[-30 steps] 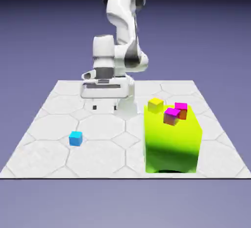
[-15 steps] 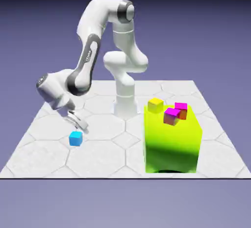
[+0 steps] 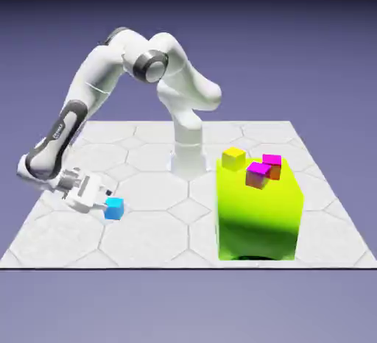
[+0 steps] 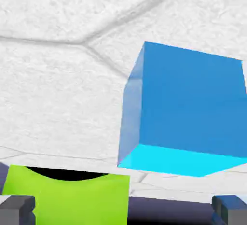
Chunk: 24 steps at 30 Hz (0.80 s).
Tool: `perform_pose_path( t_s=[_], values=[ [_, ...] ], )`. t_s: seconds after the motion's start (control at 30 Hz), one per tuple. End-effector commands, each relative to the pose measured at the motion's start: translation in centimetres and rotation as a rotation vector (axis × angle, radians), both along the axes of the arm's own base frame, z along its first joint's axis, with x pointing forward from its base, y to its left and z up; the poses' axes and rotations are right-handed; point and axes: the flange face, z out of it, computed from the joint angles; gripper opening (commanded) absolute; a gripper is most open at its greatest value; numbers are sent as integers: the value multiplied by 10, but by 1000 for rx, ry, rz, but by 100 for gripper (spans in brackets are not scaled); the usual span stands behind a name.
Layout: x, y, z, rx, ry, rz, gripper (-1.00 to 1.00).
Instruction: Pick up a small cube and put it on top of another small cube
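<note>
The small cube [image 3: 113,207], bright cyan-blue, rests on the white hex-tiled table [image 3: 147,238] toward the exterior view's left. My gripper [image 3: 104,196] is low over the table, just left of the cube and pointing at it, jaws open and empty. In the hand view the cube [image 4: 183,113] looms large, right of centre, beyond the two grey fingertips [image 4: 17,209]. The gripper [image 4: 123,213] holds nothing, and the cube is not between the fingers.
A big lime-green block [image 3: 259,213] stands at the exterior view's right, and its face [image 4: 67,195] shows low in the hand view. On its top sit a yellow cube [image 3: 234,157] and two magenta-topped cubes [image 3: 258,174] [image 3: 272,164]. The robot base [image 3: 188,157] stands behind.
The arm swung out from the base to the exterior view's left and dropped down. The gripper went from above the cyan cube to low beside it, still open.
</note>
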Motion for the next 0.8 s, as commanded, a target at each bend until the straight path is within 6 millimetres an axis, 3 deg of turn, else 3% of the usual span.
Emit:
perform_pose_path(
  t_s=[0.0, 0.13, 0.33, 0.37, 0.4, 0.6, 0.67, 0.77],
  values=[
    [-7, -6, -6, 36, 10, -27, 0],
    [-28, -20, -23, 139, 31, -103, 0],
    [-20, 28, -54, 137, 31, -102, 0],
    [-20, 28, -54, 137, 31, -102, -100],
    [-20, 28, -54, 137, 31, -102, -100],
    [-25, -22, -23, 122, 44, -92, -100],
    [19, -16, -3, 78, 59, -9, -100],
    [96, 13, 39, 39, 48, 126, -100]
  ],
)
